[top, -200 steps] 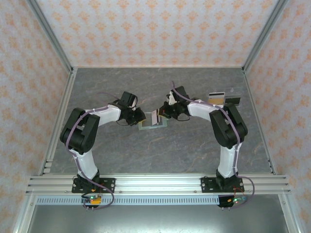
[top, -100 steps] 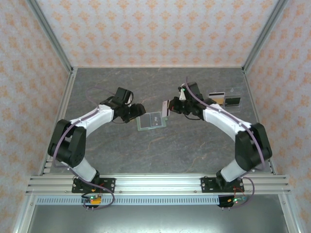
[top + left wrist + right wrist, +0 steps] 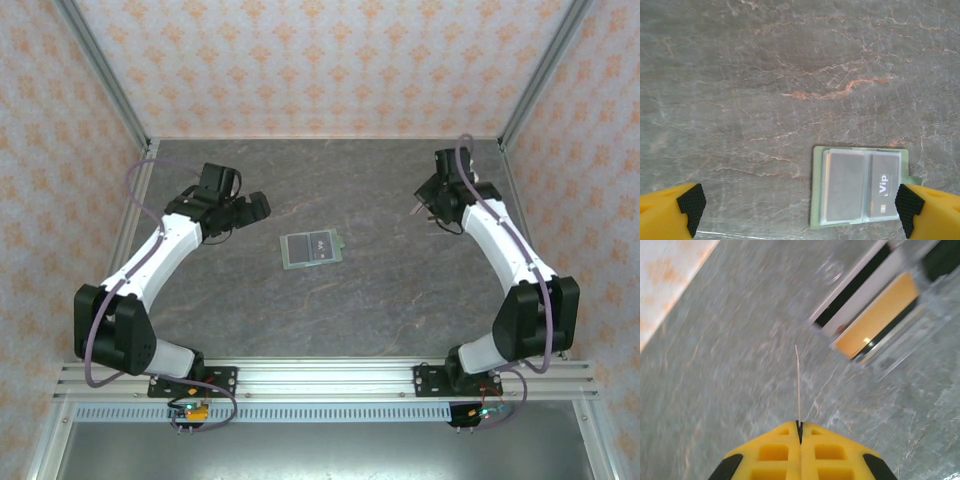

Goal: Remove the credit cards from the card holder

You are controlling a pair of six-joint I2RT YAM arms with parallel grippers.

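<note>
Two grippers stand well apart over the grey marbled table point(image 3: 400, 300). In the top view the left gripper point(image 3: 252, 207) is in the upper left part of the table. Its jaws are wide apart, with nothing between them. In the left wrist view its two yellow fingers point(image 3: 667, 212) with black pads sit at the lower corners of the frame.

The card holder point(image 3: 312, 248) lies flat and unfolded near the middle of the top view, and no gripper touches it. In the left wrist view it is in the lower right, just beside the right-hand pad. Its right pocket holds a dark Vip card point(image 3: 883, 186) with the word in white. The left pocket point(image 3: 842, 186) looks grey, and I cannot tell if a card is inside.

The right gripper point(image 3: 428, 208) is in the upper right part of the table in the top view. In the right wrist view its jaws are pressed together on a thin card point(image 3: 797, 380), seen from its edge as a pale line. In the upper right of this blurred view, cards sit in a clear plastic holder: an orange-yellow card point(image 3: 875, 322) and beside it a striped card point(image 3: 860, 290), dark with a light band.
</note>
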